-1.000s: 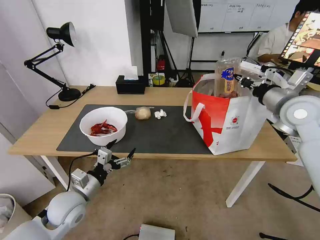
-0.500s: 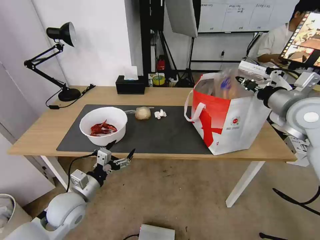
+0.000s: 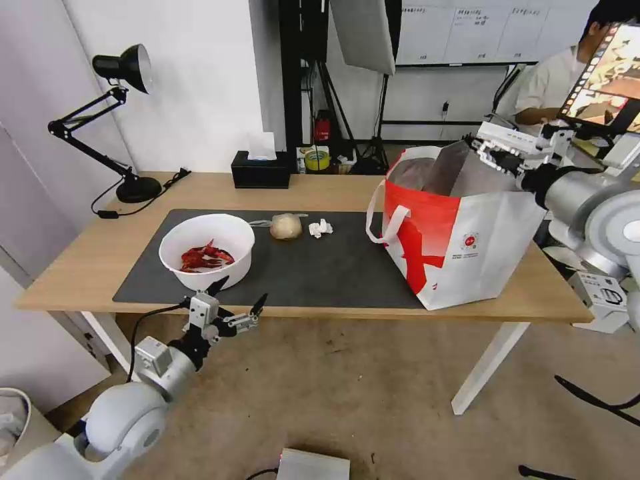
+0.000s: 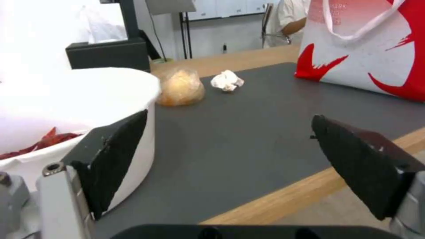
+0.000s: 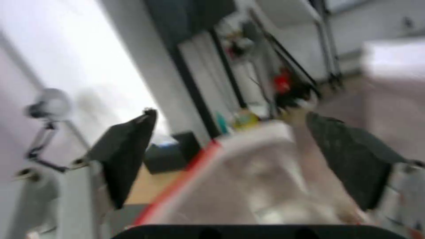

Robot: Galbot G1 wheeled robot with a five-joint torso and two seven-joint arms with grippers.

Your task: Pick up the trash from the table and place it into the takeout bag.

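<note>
On the table (image 3: 73, 270), a dark mat (image 3: 320, 267) carries the trash: a white bowl (image 3: 207, 250) of red shells, a clear bag with a beige lump (image 3: 285, 227) and a crumpled tissue (image 3: 321, 228). The takeout bag (image 3: 460, 233) stands open at the mat's right end. My right gripper (image 3: 485, 150) hovers open and empty over its back right rim; in the right wrist view it (image 5: 230, 114) spreads above the bag (image 5: 265, 166). Open too, my left gripper (image 3: 237, 303) hangs a little above the table's front edge, facing the bowl (image 4: 88, 99), lump bag (image 4: 180, 88) and tissue (image 4: 227, 80).
A black tissue box (image 3: 261, 170) sits at the table's back edge, and a black desk lamp (image 3: 123, 120) stands at the back left corner. A person sits at a screen behind the right end. A grey box (image 3: 313, 465) lies on the floor in front.
The clear package held by my right gripper over the takeout bag has dropped inside it. The right gripper has opened and drawn slightly right. My left gripper rose a little.
</note>
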